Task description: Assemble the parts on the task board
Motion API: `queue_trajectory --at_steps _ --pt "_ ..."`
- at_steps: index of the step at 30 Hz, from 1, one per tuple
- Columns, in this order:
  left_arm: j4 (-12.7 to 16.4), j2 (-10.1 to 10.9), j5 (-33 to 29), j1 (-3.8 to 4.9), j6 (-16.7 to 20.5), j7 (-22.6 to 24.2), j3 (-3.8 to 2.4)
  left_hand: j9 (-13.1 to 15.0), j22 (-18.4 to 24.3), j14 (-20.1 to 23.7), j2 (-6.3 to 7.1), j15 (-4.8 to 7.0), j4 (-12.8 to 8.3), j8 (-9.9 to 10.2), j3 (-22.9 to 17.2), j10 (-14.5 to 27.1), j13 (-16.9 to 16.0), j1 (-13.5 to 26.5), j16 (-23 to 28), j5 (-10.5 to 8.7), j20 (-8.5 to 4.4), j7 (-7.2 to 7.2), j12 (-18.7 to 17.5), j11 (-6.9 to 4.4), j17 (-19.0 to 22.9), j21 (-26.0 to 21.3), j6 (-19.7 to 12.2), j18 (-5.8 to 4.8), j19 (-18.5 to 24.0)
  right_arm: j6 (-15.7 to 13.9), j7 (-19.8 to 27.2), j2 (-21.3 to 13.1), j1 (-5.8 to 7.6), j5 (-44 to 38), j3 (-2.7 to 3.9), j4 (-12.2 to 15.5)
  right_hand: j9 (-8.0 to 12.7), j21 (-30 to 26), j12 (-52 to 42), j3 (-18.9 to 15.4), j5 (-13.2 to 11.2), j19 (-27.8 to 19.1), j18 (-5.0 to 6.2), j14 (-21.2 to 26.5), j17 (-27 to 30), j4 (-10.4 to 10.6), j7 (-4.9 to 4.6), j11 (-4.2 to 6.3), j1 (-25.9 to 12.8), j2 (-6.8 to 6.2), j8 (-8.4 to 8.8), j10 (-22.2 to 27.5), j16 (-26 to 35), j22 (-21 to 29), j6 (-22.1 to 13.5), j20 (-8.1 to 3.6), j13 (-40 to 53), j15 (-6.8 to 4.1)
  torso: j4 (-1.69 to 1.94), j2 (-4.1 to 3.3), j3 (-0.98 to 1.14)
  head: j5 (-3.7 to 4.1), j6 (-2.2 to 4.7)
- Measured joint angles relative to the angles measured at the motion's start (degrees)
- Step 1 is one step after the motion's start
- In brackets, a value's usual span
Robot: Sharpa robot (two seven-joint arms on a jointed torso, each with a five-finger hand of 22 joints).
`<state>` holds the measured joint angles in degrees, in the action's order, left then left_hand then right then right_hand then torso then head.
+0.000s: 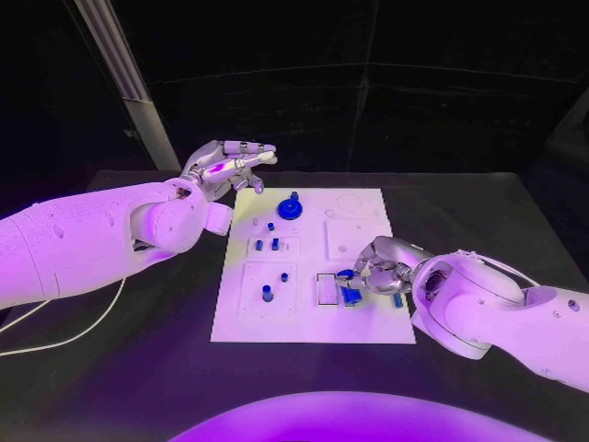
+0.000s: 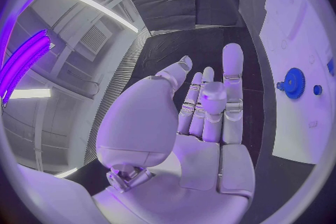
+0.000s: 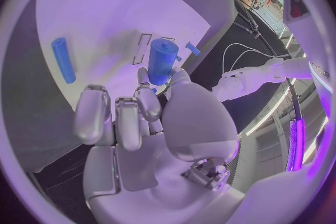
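The white board (image 1: 315, 267) lies in the middle of the black table (image 1: 493, 212), and everything here sits relative to it. At its near right corner the right hand (image 1: 375, 262) pinches a small blue cylinder (image 3: 162, 60) between thumb and fingertips, holding it well above the board's surface. A second blue peg (image 3: 63, 59) lies flat on the board nearby. A blue gear (image 1: 289, 208) stands near the board's far edge. The left hand (image 1: 225, 166) hovers off the board's far left corner, fingers apart, holding nothing. The cylinder looks light, rigid and smooth, likely slippery plastic; gripping its side walls near the middle seems the safest hold.
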<state>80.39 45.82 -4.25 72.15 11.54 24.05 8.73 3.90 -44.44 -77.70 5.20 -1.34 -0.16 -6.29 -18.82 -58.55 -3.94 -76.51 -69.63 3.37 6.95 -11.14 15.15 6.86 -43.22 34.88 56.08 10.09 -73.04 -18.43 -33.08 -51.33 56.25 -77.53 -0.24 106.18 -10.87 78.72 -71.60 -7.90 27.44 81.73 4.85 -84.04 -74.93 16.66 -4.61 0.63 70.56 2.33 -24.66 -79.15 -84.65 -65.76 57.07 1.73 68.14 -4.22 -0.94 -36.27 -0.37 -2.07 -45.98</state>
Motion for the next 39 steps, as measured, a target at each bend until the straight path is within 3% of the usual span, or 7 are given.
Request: queue_trajectory --at_steps 7,15,22,24,27,32,39 --pt "0.04 -0.03 0.0 0.0 -0.09 -0.07 0.0 0.0 0.0 0.0 0.0 0.0 0.0 0.0 0.0 0.0 0.0 0.0 0.0 0.0 0.0 0.0 0.0 0.0 0.0 0.0 0.0 0.0 0.0 0.71 -0.19 1.78 0.0 2.07 0.0 -1.29 -4.26 0.21 1.17 -1.49 -0.91 0.2 0.0 -0.02 0.0 0.06 -0.13 0.33 -1.46 1.43 -0.48 -0.34 0.0 -0.24 0.24 -0.2 -0.78 -0.4 0.0 -0.03 -0.03 -0.1 -0.06" --pt "0.02 -0.11 0.0 0.0 -0.22 -0.12 0.0 0.0 0.0 0.0 0.0 0.0 0.0 0.0 0.0 0.0 0.0 0.0 0.0 0.0 0.0 0.0 0.0 0.0 0.0 0.0 0.0 0.0 0.0 1.75 -1.55 3.8 0.01 3.11 0.0 -3.14 -6.11 0.27 0.83 -3.16 -3.56 0.25 0.01 0.09 0.0 -0.03 2.6 1.22 -3.94 1.52 -1.54 -1.22 0.0 -0.29 3.6 -0.55 0.28 -0.94 0.01 -0.03 -0.01 -0.22 -0.16" --pt "-0.01 -0.16 0.0 0.0 -0.3 -0.17 0.0 0.0 0.0 0.0 0.0 0.0 0.0 0.0 0.0 0.2 0.0 0.0 0.0 0.0 0.0 -0.2 0.21 0.21 0.06 0.0 -0.2 0.0 0.0 1.77 -2.98 4.9 0.02 2.43 0.01 -4.04 -7.56 0.27 2.59 -7.94 -22.3 0.18 0.01 0.1 0.01 -0.12 1.84 0.98 -10.87 -0.19 -0.87 -0.98 0.46 -0.33 2.84 -0.63 -0.64 -0.94 0.03 -0.03 0.03 -0.3 -0.25" --pt "-0.03 -0.17 0.0 0.01 -0.32 -0.19 0.0 0.0 0.0 0.0 0.0 0.0 0.0 0.0 0.0 0.2 0.0 0.0 0.0 0.0 0.0 -0.2 0.21 0.2 0.06 0.0 -0.2 0.0 0.0 1.81 -3.28 5.13 0.02 2.01 0.01 -4.14 -8.04 0.27 3.51 -8.25 -24.09 0.18 0.01 0.1 0.01 0.06 1.71 0.51 -12.58 -1.93 -0.62 -0.45 0.93 -0.12 2.23 -0.63 -1.27 -0.94 0.03 -0.05 0.03 -0.34 -0.26" --pt "-0.04 -0.18 0.0 0.01 -0.37 -0.22 0.0 0.0 0.0 0.0 0.0 0.0 0.0 0.0 0.0 0.21 0.0 0.0 0.0 0.0 0.0 -0.2 0.21 0.21 0.06 0.0 -0.2 0.0 0.0 1.94 -3.7 5.34 0.02 1.23 0.01 -4.23 -8.64 0.26 4.71 -7.07 -24.44 0.17 0.01 0.1 0.01 0.19 1.51 0.52 -14.41 -3.76 -0.41 0.11 1.22 0.18 2.02 -0.63 -2.18 -0.94 0.03 -0.05 0.03 -0.42 -0.26" --pt "-0.05 -0.2 0.0 0.01 -0.42 -0.26 0.0 0.0 0.0 0.0 0.0 0.0 0.0 0.0 0.0 0.2 0.0 0.0 0.0 0.0 0.0 -0.2 0.21 0.21 0.05 0.0 -0.2 0.0 0.0 2.26 -3.99 5.27 0.02 0.2 0.01 -4.18 -9.15 0.0 5.06 -5.14 -24.3 0.17 0.01 0.1 0.01 0.01 1.51 0.69 -14.37 -3.74 -0.41 0.35 1.32 0.22 2.02 -0.62 -2.45 -0.93 -0.04 -0.04 0.05 -0.44 -0.26" --pt "-0.09 -0.2 0.0 0.01 -0.48 -0.32 0.0 0.0 0.0 0.0 0.0 0.0 0.0 0.0 0.0 0.2 0.0 0.0 0.0 0.0 0.0 -0.2 0.21 0.2 0.05 0.0 -0.2 0.0 0.0 3.42 -3.39 4.33 0.02 -1.08 0.04 -2.95 -10.59 0.0 5.05 -2.44 -18.44 0.17 0.01 0.1 0.01 -5.3 1.51 0.69 -2.22 -2.61 -0.41 0.35 1.33 -0.63 2.02 -0.62 -1.61 -0.93 -0.08 -0.04 0.1 -0.35 -0.21"
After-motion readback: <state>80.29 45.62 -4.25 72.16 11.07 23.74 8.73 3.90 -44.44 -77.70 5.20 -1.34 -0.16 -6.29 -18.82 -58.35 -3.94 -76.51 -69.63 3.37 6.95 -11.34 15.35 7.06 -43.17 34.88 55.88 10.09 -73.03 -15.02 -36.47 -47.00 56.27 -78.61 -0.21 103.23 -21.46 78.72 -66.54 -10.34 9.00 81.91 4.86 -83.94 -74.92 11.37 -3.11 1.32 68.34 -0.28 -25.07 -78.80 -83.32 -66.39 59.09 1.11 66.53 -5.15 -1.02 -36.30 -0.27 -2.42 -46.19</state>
